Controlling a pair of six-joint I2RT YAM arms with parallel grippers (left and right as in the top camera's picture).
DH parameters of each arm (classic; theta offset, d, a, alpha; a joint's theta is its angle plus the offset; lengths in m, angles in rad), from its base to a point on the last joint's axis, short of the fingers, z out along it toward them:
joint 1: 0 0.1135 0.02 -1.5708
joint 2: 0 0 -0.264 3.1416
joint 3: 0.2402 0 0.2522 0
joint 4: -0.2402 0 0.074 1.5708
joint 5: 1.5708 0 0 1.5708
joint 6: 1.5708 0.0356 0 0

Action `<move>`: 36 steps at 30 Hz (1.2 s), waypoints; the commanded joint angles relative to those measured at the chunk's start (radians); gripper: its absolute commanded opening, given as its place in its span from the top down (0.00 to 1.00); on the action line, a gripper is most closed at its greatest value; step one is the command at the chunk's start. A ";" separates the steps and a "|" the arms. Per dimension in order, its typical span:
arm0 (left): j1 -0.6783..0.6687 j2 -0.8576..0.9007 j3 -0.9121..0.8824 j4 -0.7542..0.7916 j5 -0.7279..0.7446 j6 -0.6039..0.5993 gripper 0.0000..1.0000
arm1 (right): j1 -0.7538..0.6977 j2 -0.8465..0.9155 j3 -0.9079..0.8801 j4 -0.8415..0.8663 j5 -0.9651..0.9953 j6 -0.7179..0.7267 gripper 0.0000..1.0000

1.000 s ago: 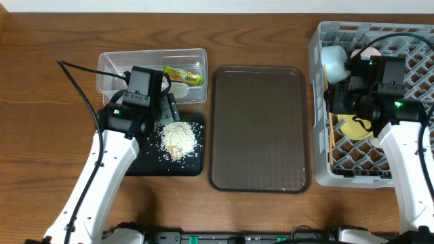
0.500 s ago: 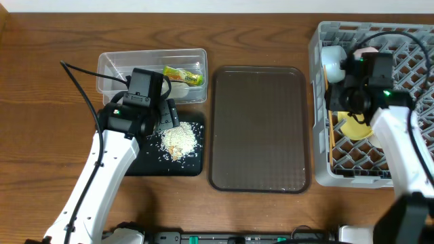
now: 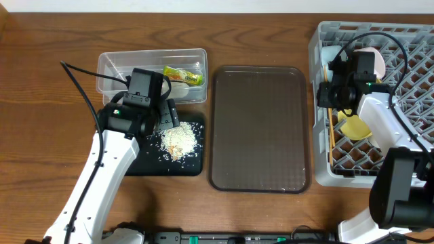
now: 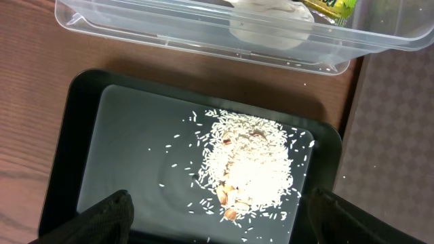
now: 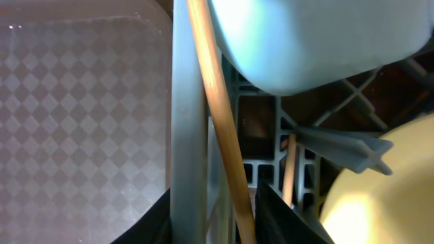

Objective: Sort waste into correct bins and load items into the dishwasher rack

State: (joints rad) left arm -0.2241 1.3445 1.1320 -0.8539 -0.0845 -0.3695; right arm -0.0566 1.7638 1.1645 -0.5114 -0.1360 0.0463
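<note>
My left gripper (image 3: pixel 167 119) (image 4: pixel 227 227) is open and empty, hovering over the shallow black tray (image 3: pixel 139 159) (image 4: pixel 129 135), which holds a heap of beige rice grains (image 3: pixel 180 140) (image 4: pixel 251 163). The clear tub (image 3: pixel 112 71) (image 4: pixel 169 27) holds the green-yellow snack wrapper (image 3: pixel 184 75) and a white scrap (image 4: pixel 271 24). My right gripper (image 3: pixel 326 95) (image 5: pixel 213 230) is open at the left wall of the grey dishwasher rack (image 3: pixel 407 41) (image 5: pixel 186 135), with a wooden chopstick (image 3: pixel 330 139) (image 5: pixel 220 129) running between its fingers. In the rack lie a yellow plate (image 3: pixel 352 127) (image 5: pixel 380 196), a pale bowl (image 3: pixel 330 55) (image 5: pixel 319 41) and a pale pink cup (image 3: pixel 373 59).
A large dark brown serving tray (image 3: pixel 258 129) (image 5: pixel 81 115) lies between the black tray and the rack. A second chopstick (image 5: pixel 289 169) shows deeper in the rack's lattice. The left arm's cable loops over the table at the left.
My right gripper has moved left and back, from over the yellow plate to the rack's left wall. My left gripper has barely shifted over the rice.
</note>
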 commanded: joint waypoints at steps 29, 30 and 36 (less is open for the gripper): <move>0.005 0.000 0.011 -0.002 -0.002 -0.010 0.15 | -0.017 -0.124 0.014 -0.204 0.135 0.005 0.59; 0.005 0.000 0.010 -0.002 -0.002 -0.010 0.15 | -0.017 -0.124 0.014 -0.203 0.135 0.005 0.58; 0.005 0.000 0.004 -0.002 -0.002 -0.009 0.15 | -0.016 -0.161 0.014 -0.206 0.119 0.005 0.57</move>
State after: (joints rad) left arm -0.2241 1.3449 1.1320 -0.8547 -0.0845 -0.3695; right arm -0.0570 1.6566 1.1713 -0.7139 -0.0425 0.0483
